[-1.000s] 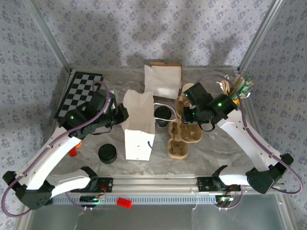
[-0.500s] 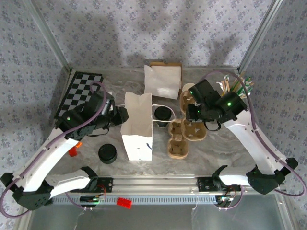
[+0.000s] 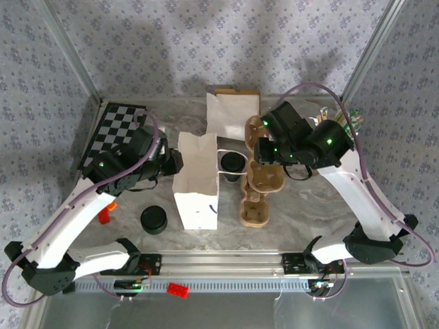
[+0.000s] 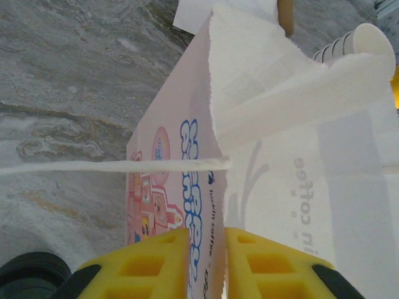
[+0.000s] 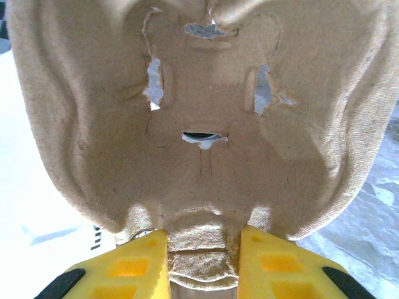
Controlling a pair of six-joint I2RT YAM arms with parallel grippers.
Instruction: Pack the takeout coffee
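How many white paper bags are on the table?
2: one standing bag at centre, its edge between the left fingers; one flat bag at the back. Others may lie under it.

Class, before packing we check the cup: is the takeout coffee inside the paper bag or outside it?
Outside: the takeout coffee stands lidded beside the upright paper bag, not in it.

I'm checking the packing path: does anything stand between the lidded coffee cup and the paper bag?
Nothing visible does: the takeout coffee stands on the table right beside the paper bag, whose top looks open.
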